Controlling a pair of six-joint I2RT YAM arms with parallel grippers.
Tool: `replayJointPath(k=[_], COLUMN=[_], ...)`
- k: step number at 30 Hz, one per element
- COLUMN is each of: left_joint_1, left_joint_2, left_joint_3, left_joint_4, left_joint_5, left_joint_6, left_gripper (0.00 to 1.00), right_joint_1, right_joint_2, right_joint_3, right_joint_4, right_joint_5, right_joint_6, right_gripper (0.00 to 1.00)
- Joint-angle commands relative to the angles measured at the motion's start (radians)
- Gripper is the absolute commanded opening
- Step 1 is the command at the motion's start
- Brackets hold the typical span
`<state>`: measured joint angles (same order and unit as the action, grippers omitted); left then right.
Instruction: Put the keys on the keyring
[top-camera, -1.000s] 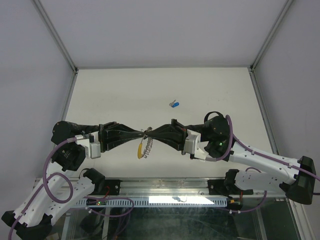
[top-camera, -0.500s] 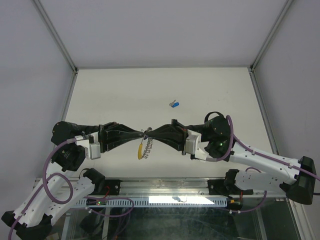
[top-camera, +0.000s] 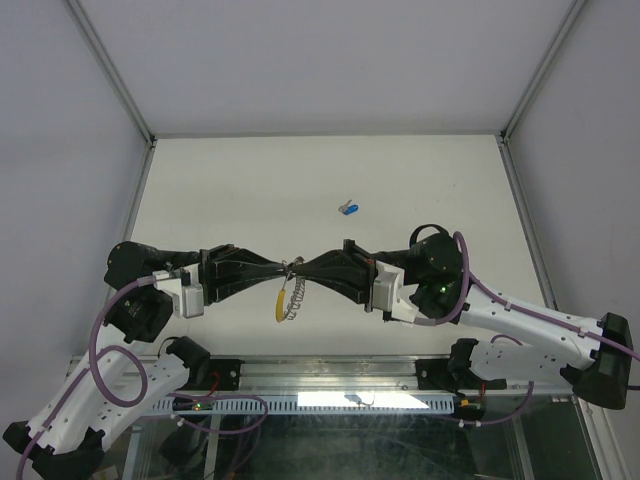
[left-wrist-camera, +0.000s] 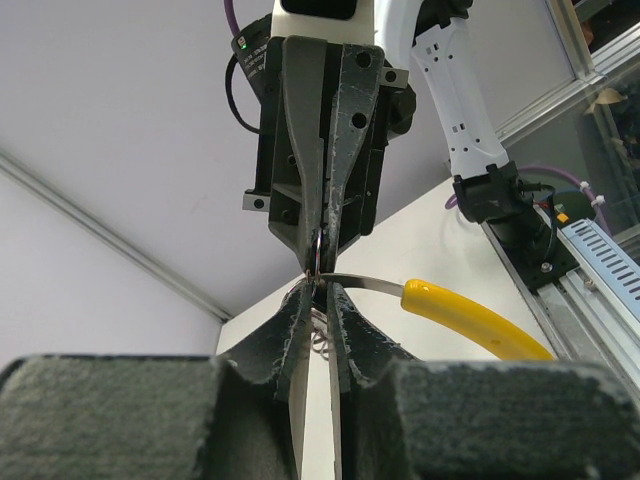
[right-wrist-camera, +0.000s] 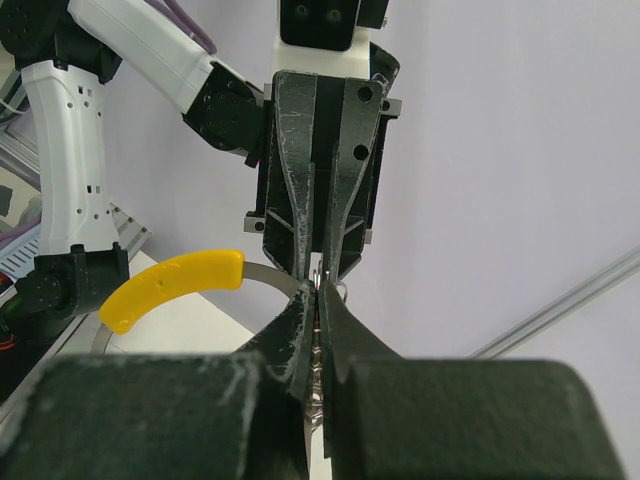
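The two grippers are met tip to tip above the table (top-camera: 250, 180), close to the middle of its near edge, each arm reaching in from its own side. The left gripper (top-camera: 283, 270) is seen nearly closed, its fingers (left-wrist-camera: 300, 330) pinching the thin silver band of the keyring (top-camera: 288, 298). From that pinch the band is carried out to the yellow segment (left-wrist-camera: 470, 315), which is seen in the left wrist view curving away toward the right. In the top view the ribbed part of the ring is hung below the meeting point, with the yellow segment at its left and lower end, near the table's near edge; whether the table is touched by it cannot be told.

The right gripper (top-camera: 300, 270) is held with its fingers (right-wrist-camera: 340, 340) pressed fully together, directly against the tips of the left one. A small silver loop (left-wrist-camera: 315, 258) is seen at its tips in the left wrist view; whether it is a key or part of the ring cannot be told.

The blue-headed key (top-camera: 349, 209) is laid flat on the table, well apart from both grippers, beyond them and to the right of the table's middle.
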<state>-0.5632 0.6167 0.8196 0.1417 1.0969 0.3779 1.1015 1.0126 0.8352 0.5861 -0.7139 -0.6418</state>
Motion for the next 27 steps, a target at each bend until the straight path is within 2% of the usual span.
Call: replayJointPath(k=[1, 27], left_joint_1=[-0.005, -0.004], left_joint_2=[0.001, 0.014], left_joint_3=[0.001, 0.001], left_joint_4=[0.008, 0.007], left_joint_5=[-0.015, 0.011], left_joint_6=[0.013, 0.009], left_gripper=[0.10, 0.10], right_joint_1=[0.007, 0.007], right_joint_2=[-0.011, 0.036], right_joint_3=[0.034, 0.046], right_joint_4=[0.054, 0.083], right_joint_5=[0.000, -0.007], right_joint_6=[-0.006, 0.005], right_gripper=[0.00, 0.00])
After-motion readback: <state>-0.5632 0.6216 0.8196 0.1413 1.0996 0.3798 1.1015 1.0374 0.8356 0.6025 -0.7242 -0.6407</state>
